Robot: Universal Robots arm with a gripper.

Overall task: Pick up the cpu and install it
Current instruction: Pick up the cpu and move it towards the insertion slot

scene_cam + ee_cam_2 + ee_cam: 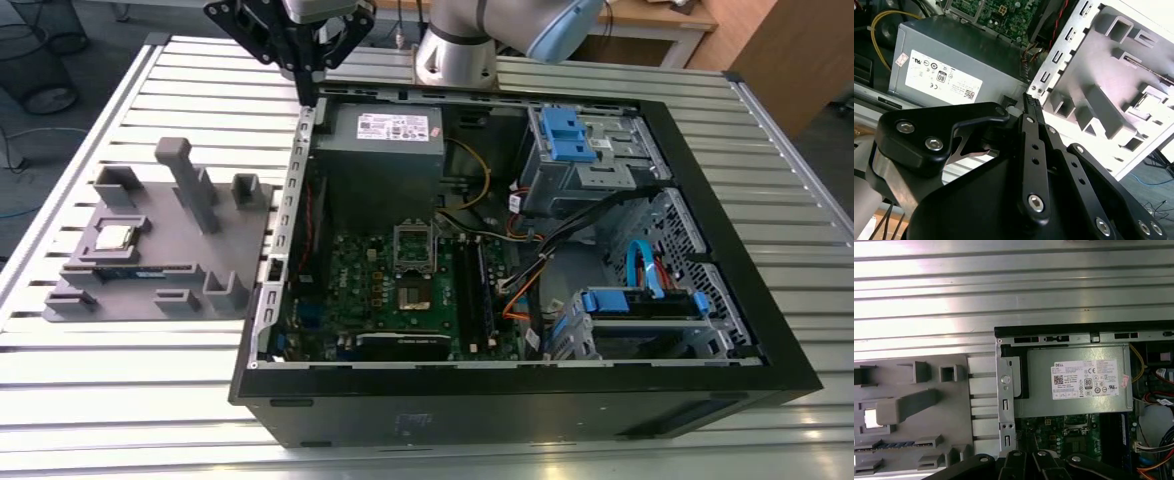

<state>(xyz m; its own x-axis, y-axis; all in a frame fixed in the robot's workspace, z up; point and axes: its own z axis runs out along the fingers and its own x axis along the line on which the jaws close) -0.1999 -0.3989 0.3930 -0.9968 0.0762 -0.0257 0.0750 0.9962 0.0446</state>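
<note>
Jaws of the gripper (310, 92) are sitting pressed together, tips meeting, with nothing between them; the second wrist view is showing the same, the two black fingers (1030, 145) closing to a single point. The gripper is hovering over the rear corner of the open computer case (534, 400), at the edge of the power supply (380, 135), and is touching neither.

The cpu (114, 237) is lying flat, metal top up, in a square recess of the grey fixture tray (160, 250), which is resting on the slatted worktop (134, 350) just beside the case, on the exterior view's left. From the jaws it is lying well apart: off toward the exterior view's left and nearer that camera, and lower down, with the tray's upright post (187, 185) standing between the two. Being square, the chip is offering no long axis; its edges are running roughly in line with the tray's sides. In the first wrist view it is showing as a bright square (870, 417) partly behind that post.

The socket frame (415, 243) on the motherboard (374, 290) is standing inside the case, on the other side of the case wall from the chip. By my judgement the pick is not yet begun.
</note>
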